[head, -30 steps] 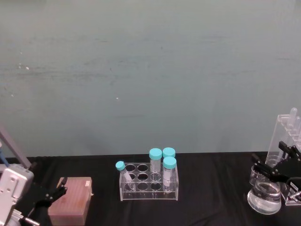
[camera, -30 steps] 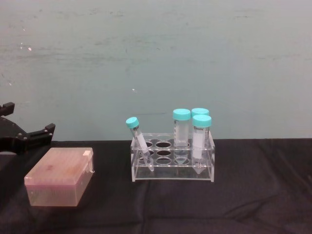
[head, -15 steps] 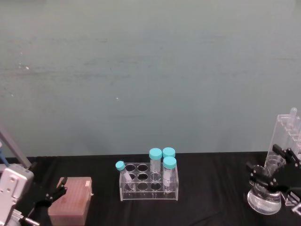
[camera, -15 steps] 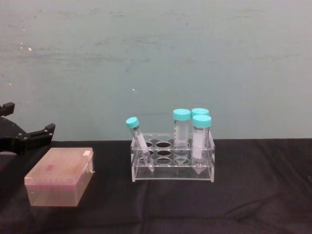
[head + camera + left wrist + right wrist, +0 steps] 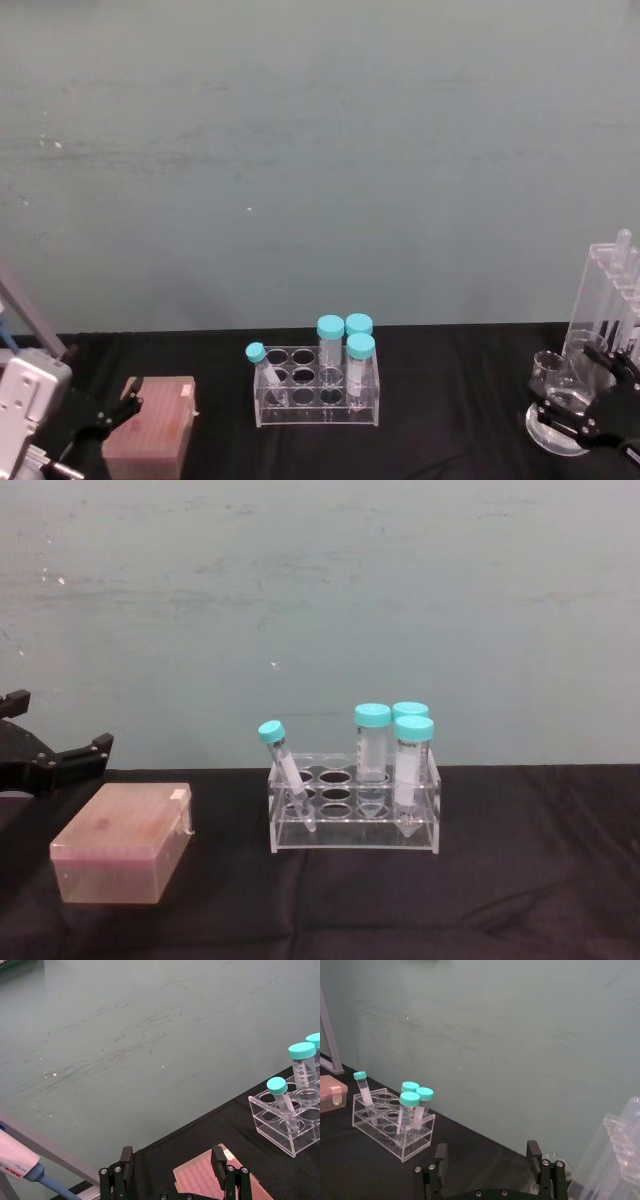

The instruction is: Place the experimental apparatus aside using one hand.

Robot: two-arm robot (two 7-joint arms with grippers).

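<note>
The experimental apparatus stands at the table's far right: a tall clear acrylic rack (image 5: 608,300) of long glass tubes, a small glass beaker (image 5: 547,371) and a conical flask (image 5: 560,418) in front of it. My right gripper (image 5: 592,398) hangs low beside the flask, open, with nothing between its fingers. In the right wrist view the same gripper (image 5: 487,1152) is open, the acrylic rack (image 5: 620,1155) is off to one side, and clear glass (image 5: 555,1161) sits just past one finger. My left gripper (image 5: 110,412) is parked open at the table's left.
A clear rack with teal-capped tubes (image 5: 318,385) stands mid-table, also seen as the tube rack (image 5: 355,800) in the chest view. A pink lidded box (image 5: 152,425) lies at the left by the left gripper (image 5: 55,728). A pipette (image 5: 20,1160) sits beyond the left edge.
My right gripper has dropped and pulled back toward the front right corner, away from above the flask and beaker. The labware stays put. The left arm has not moved.
</note>
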